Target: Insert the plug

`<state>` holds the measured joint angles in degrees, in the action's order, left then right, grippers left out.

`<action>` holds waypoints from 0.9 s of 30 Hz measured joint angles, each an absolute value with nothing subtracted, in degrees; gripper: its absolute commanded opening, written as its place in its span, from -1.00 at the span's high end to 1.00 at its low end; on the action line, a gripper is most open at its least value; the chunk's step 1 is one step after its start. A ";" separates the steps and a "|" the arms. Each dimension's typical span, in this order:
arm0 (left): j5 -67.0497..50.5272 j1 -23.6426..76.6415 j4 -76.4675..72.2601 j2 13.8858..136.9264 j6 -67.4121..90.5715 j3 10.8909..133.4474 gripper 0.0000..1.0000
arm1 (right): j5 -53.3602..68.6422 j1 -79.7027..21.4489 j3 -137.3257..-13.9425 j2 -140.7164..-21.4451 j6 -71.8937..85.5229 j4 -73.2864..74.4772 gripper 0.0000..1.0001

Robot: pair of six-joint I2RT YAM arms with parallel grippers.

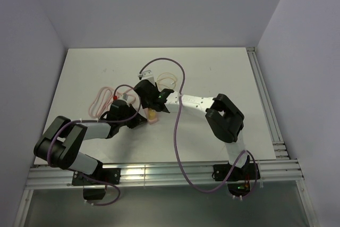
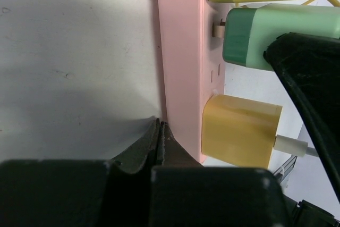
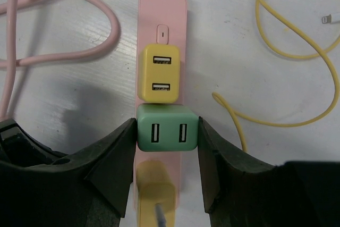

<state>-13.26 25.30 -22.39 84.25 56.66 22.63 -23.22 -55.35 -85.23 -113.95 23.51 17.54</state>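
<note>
A pink power strip point(image 3: 162, 9) lies on the white table. The green plug point(image 3: 167, 127) sits over its middle socket, between two yellow plugs point(image 3: 158, 73) point(image 3: 154, 190). My right gripper point(image 3: 166, 136) is shut on the green plug, one finger on each side. In the left wrist view the green plug point(image 2: 276, 30) stands slightly off the strip point(image 2: 180, 51), with a metal prong point(image 2: 217, 29) showing in the gap. My left gripper point(image 2: 159, 126) is shut and empty, its tips against the strip's long side. From above, both grippers point(image 1: 139, 119) point(image 1: 155, 104) meet at the strip point(image 1: 153, 119).
The strip's pink cord point(image 3: 64, 25) loops on the table to the left. A loose yellow cable point(image 3: 287, 51) curls to the right of the strip. A purple arm cable point(image 1: 178, 126) hangs across the table's middle. White walls stand round the table.
</note>
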 measured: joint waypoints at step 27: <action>-14.09 24.62 -22.94 85.01 56.73 22.63 0.99 | -22.87 -55.35 -89.32 -117.86 23.94 19.77 1.00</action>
<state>-14.09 24.62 -22.94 85.01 56.73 22.63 -22.87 -55.35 -89.32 -117.86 23.94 19.77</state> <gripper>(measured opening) 0.013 0.528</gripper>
